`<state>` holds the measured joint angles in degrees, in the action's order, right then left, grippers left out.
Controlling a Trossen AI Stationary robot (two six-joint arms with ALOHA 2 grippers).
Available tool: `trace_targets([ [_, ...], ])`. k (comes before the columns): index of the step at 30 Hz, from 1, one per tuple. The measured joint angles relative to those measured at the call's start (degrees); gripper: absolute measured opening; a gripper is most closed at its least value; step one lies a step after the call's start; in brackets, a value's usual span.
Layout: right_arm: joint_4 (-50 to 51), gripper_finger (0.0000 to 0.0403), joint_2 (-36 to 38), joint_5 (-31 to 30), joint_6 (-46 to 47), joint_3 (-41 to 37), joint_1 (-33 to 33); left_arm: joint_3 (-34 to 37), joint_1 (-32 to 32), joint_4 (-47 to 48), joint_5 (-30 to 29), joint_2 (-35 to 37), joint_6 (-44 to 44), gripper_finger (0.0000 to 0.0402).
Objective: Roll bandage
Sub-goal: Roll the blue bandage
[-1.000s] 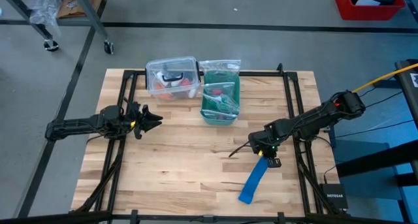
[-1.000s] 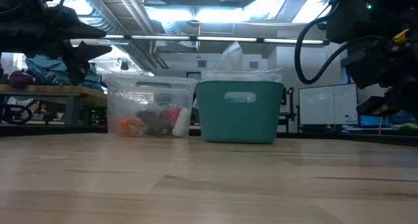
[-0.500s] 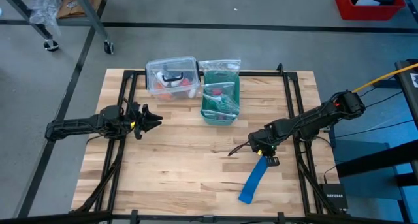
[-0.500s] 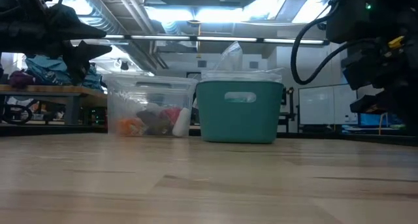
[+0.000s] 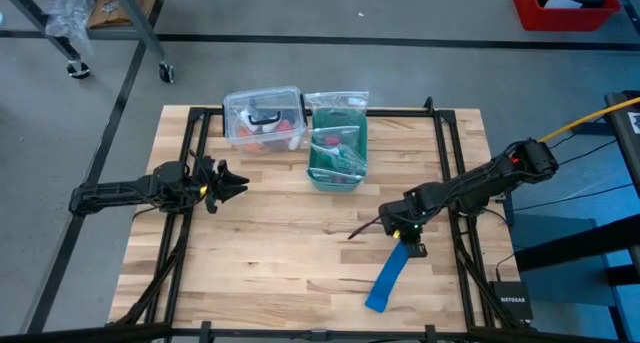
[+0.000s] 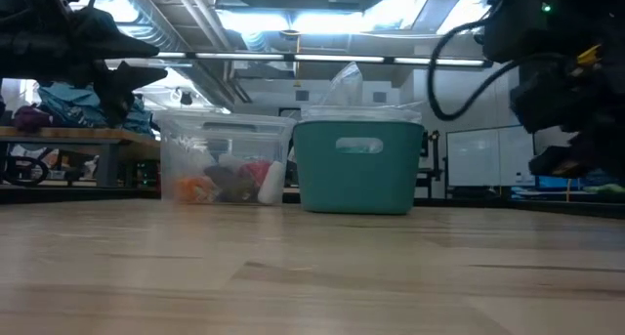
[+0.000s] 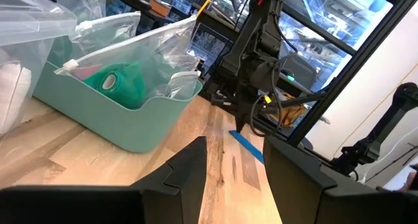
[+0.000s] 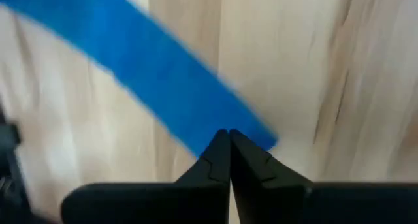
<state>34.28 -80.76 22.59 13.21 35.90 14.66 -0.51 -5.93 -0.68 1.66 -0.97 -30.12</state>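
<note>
**K:** Blue bandage (image 5: 388,275) lies flat on the wooden counter (image 5: 280,253), front-right area. It's still a strip, with no roll started as far as I can see. Its long axis is diagonal: the near end sits toward the front edge and the far end runs up and right to the right gripper (image 5: 402,239).

**M:** Which arm is on it?

**K:** Right, clearly. The right gripper sits over the strip's upper end. In the right wrist view the fingertips (image 8: 225,149) are pinched together with no gap, right at the end of the bandage (image 8: 157,80). I can't tell whether there's fabric between them or they're just closed above it.

**M:** Left arm?

**K:** The left gripper (image 5: 232,185) is parked well apart on the left side of the counter, pointing toward the middle. Its fingers (image 7: 189,172) are spread and hold nothing.

**M:** So what does the next move depend on?

**K:** The strip extends away from the right gripper toward the front edge, so rolling has to run along that diagonal from the gripper's end down. That's my judgement, not something seen.

**M:** Any differences between views?

**K:** The high view gives the full length and angle. The right wrist view gives the closed tips above the fabric, which the high view hides under the arm. In the low view the bandage doesn't show at all, only the teal basket (image 6: 358,165) and the clear plastic bin (image 6: 223,167) at the back. The left wrist view catches a sliver of the strip (image 7: 247,145) past the basket.
</note>
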Motion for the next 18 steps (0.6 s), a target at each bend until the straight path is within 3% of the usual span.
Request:
trace_targets([
  [4, -5.7, 0.0007, -2.7, -0.1, 0.1, 0.0, 1.8, 0.0, 0.0, 0.0, 0.0, 0.0, -1.3, 0.0143],
  [12, -6.2, 0.0004, -6.5, -1.9, 3.0, 0.4, 7.6, 0.0, 0.0, 0.0, 0.0, 0.0, -1.4, 0.0143],
  [18, -5.8, 0.0004, -6.5, -5.7, 3.3, 0.4, 8.1, 0.0, 0.0, 0.0, 0.0, 0.0, -1.1, 0.0143],
])
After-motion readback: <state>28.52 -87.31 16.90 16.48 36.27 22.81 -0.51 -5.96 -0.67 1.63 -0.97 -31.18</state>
